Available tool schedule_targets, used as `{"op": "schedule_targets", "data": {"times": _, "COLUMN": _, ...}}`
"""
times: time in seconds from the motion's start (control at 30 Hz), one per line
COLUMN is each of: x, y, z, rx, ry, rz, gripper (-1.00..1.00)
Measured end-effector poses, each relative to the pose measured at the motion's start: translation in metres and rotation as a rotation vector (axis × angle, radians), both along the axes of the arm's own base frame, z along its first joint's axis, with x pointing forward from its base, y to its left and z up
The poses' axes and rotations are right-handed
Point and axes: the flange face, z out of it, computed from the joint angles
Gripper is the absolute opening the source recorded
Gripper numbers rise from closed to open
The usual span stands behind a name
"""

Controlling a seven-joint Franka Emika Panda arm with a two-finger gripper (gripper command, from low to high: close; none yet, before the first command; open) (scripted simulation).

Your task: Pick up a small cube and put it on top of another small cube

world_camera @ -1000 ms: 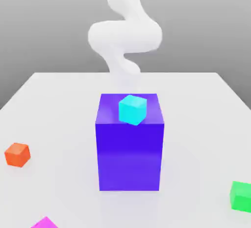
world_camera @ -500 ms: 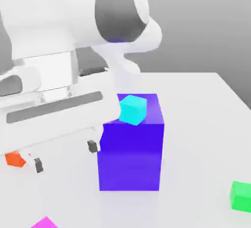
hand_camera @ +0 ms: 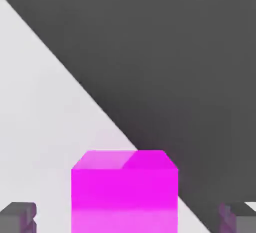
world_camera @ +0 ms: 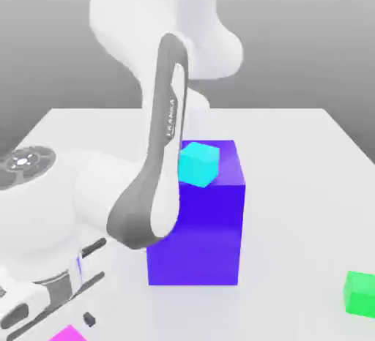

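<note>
My gripper (hand_camera: pixel 127 217) is wide open, holding nothing, w/ fingertips (hand_camera: pixel 19 216) either side of the magenta cube (hand_camera: pixel 125 192). Cube sits on the table (world_camera: pixel 293 156) near its front edge, centred between the jaws & just ahead. Next, I reckon: drop a bit, close. Cyan cube (world_camera: pixel 198 163) sits atop the blue block (world_camera: pixel 196 237), well apart.
</note>
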Motion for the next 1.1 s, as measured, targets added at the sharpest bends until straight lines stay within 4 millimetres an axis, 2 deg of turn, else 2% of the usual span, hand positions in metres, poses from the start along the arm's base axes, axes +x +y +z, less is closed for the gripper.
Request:
{"op": "schedule_targets", "data": {"times": 0.17, "x": -0.001, "y": 0.000, "z": -0.004, "rx": 0.002, "ry": 0.002, "rz": 0.000, "gripper": -1.00}}
{"op": "schedule_targets", "data": {"times": 0.23, "x": 0.001, "y": 0.000, "z": 0.014, "rx": 0.000, "ry": 0.001, "rz": 0.002, "gripper": -1.00}}
{"op": "schedule_targets", "data": {"times": 0.27, "x": 0.000, "y": 0.000, "z": 0.014, "rx": 0.001, "ry": 0.002, "rz": 0.002, "gripper": -1.00}}
{"op": "schedule_targets", "data": {"times": 0.3, "x": 0.001, "y": 0.000, "z": 0.035, "rx": 0.001, "ry": 0.002, "rz": 0.002, "gripper": -1.00}}
{"op": "schedule_targets", "data": {"times": 0.33, "x": 0.002, "y": 0.009, "z": 0.051, "rx": 0.004, "ry": 0.004, "rz": 0.029, "gripper": -1.00}}
{"op": "schedule_targets", "data": {"times": 0.47, "x": 0.012, "y": 0.109, "z": 0.063, "rx": 0.025, "ry": 0.019, "rz": 0.354, "gripper": -1.00}}
{"op": "schedule_targets", "data": {"times": 0.6, "x": 0.001, "y": 0.209, "z": 0.073, "rx": 0.034, "ry": 0.026, "rz": 0.690, "gripper": -1.00}}
{"op": "schedule_targets", "data": {"times": 0.7, "x": -0.020, "y": 0.282, "z": 0.082, "rx": 0.032, "ry": 0.025, "rz": 0.951, "gripper": -1.00}}
{"op": "schedule_targets", "data": {"times": 0.8, "x": -0.049, "y": 0.351, "z": 0.088, "rx": 0.023, "ry": 0.021, "rz": 1.212, "gripper": -1.00}}
{"op": "schedule_targets", "data": {"times": 0.9, "x": -0.079, "y": 0.419, "z": 0.070, "rx": 0.010, "ry": 0.014, "rz": 1.474, "gripper": -1.00}}
{"op": "schedule_targets", "data": {"times": 0.93, "x": -0.090, "y": 0.441, "z": 0.060, "rx": 0.005, "ry": 0.011, "rz": 1.561, "gripper": 1.00}}
{"op": "schedule_targets", "data": {"times": 1.1, "x": -0.090, "y": 0.441, "z": 0.060, "rx": 0.005, "ry": 0.011, "rz": 1.561, "gripper": 1.00}}
